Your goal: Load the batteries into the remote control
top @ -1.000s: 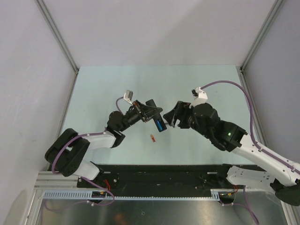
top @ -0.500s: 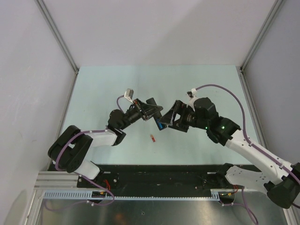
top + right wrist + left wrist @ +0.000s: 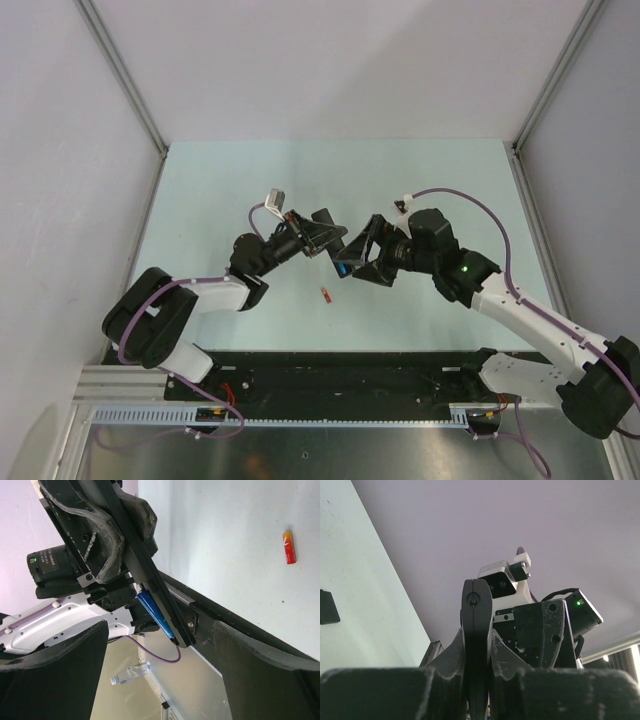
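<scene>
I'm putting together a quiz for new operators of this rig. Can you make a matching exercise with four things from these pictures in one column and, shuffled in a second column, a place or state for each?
Things
1. red-orange battery
2. blue battery
3. remote control
4. right gripper

Places or states
A. open, holding nothing
B. lying loose on the table
C. in the remote's slot
D. clamped in the left gripper

Pairs: 1-B, 2-C, 3-D, 4-A
</scene>
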Tool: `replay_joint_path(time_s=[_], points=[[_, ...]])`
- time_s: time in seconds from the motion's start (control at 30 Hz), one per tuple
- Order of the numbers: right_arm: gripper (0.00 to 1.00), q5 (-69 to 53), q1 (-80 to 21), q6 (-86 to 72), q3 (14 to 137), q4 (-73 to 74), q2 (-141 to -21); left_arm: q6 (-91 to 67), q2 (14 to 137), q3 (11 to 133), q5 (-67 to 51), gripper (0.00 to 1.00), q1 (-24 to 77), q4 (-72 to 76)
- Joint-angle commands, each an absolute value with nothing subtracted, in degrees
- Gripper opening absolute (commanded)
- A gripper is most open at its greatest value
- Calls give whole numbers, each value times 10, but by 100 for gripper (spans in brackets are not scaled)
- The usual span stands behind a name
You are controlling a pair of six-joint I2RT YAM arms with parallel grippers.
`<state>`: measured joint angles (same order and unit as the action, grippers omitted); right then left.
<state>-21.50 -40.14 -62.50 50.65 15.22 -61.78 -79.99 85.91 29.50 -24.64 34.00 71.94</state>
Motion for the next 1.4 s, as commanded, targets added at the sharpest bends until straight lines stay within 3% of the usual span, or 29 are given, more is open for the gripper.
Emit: replay_joint_path(time_s=[0.0, 1.37], points=[[89, -211, -399, -654, 506, 109, -615, -794, 852, 313, -256, 0, 337, 753], [76, -192, -388, -692, 477, 60, -651, -787, 832, 308, -254, 0, 338, 753]])
